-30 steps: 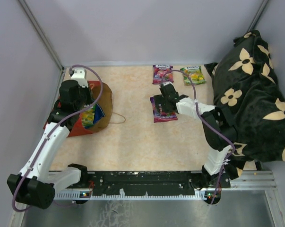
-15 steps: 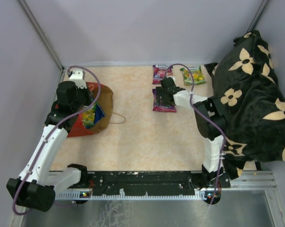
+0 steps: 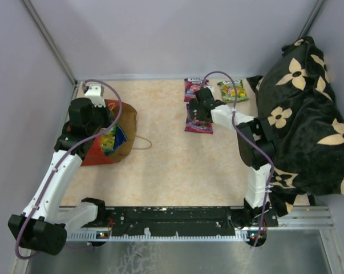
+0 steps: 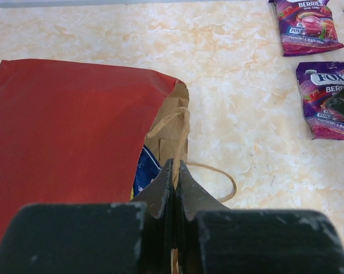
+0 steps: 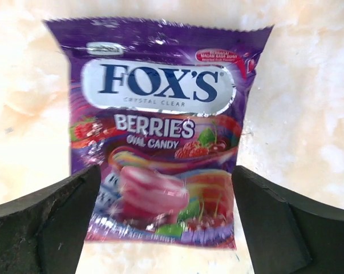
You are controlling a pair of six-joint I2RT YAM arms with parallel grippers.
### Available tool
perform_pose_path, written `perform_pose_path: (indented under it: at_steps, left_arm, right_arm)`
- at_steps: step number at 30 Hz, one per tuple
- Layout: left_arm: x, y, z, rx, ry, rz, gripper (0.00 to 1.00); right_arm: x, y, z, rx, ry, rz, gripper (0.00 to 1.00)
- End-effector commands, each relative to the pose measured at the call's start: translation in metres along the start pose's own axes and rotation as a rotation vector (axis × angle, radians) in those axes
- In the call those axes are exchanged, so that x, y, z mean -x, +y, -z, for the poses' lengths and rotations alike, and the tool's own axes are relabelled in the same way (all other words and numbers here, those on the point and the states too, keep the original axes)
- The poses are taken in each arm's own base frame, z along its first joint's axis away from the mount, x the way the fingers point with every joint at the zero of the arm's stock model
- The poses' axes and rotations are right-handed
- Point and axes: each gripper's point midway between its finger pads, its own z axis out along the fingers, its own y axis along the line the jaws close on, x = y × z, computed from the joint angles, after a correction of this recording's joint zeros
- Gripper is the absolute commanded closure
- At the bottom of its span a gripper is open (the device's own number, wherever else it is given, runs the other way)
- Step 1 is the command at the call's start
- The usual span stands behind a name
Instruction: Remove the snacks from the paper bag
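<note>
Squarely under right end effector (image 5: pixel 160 225), purple packet (image 5: pixel 154 131)

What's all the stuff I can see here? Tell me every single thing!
paper bag: one, red outside, brown inside, lying at table's left.
snacks in bag: blue and yellow, peeking from its mouth; count unclear.
purple candy packets: two, far middle.
green candy packet: one, far right.
cloth: one, black with cream flowers, right side.
table: one, beige marbled.
left tool: shut on the bag's handle.
right tool: open, straddling nearer purple packet.
</note>
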Motion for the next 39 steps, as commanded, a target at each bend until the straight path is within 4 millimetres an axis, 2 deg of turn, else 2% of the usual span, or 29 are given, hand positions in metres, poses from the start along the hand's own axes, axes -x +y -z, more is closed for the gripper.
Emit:
perform_pose_path:
  at_steps: [1, 2, 4, 7, 10, 12, 14, 16, 20, 23, 26, 33, 39]
  left_arm:
    - [0.004, -0.008, 0.001, -0.046, -0.016, 0.015, 0.99]
    - [0.004, -0.009, 0.001, -0.049, -0.017, 0.014, 0.99]
    - [0.005, -0.01, 0.002, -0.057, -0.023, 0.011, 0.99]
    - [0.007, -0.011, 0.004, -0.064, -0.036, 0.009, 0.99]
    - [0.008, -0.009, 0.005, -0.055, -0.048, 0.01, 0.99]
    - [0.008, -0.009, 0.006, -0.053, -0.059, 0.009, 0.99]
    - [0.008, -0.009, 0.005, -0.056, -0.065, 0.01, 0.99]
    - [0.007, -0.01, 0.004, -0.059, -0.062, 0.006, 0.99]
    - [0.005, -0.009, 0.002, -0.055, -0.055, -0.001, 1.0]
    - [0.006, -0.008, 0.003, -0.05, -0.058, -0.004, 0.99]
    - [0.006, -0.007, 0.004, -0.047, -0.062, -0.006, 0.99]
    - [0.006, -0.009, 0.004, -0.055, -0.063, -0.005, 0.99]
    - [0.009, -0.007, 0.006, -0.047, -0.073, -0.006, 0.99]
  right_arm:
    - [0.103, 0.033, 0.11, 0.15, -0.31, -0.049, 0.01]
    - [0.11, 0.047, 0.126, 0.218, -0.353, -0.066, 0.01]
    - [0.109, 0.083, 0.148, 0.419, -0.385, -0.16, 0.03]
    - [0.085, 0.148, 0.169, 0.814, -0.361, -0.28, 0.1]
    - [0.056, 0.224, 0.182, 1.051, -0.291, -0.257, 0.15]
    - [0.043, 0.261, 0.184, 1.151, -0.27, -0.29, 0.16]
    - [0.033, 0.29, 0.178, 1.237, -0.226, -0.361, 0.19]
    - [0.014, 0.317, 0.158, 1.279, -0.153, -0.416, 0.21]
    - [-0.025, 0.365, 0.136, 1.279, -0.027, -0.434, 0.22]
    - [-0.053, 0.39, 0.126, 1.249, 0.04, -0.425, 0.23]
    - [-0.066, 0.405, 0.123, 1.236, 0.071, -0.409, 0.24]
    - [-0.08, 0.422, 0.111, 1.159, 0.112, -0.374, 0.25]
    - [-0.097, 0.417, 0.087, 0.981, 0.145, -0.346, 0.25]
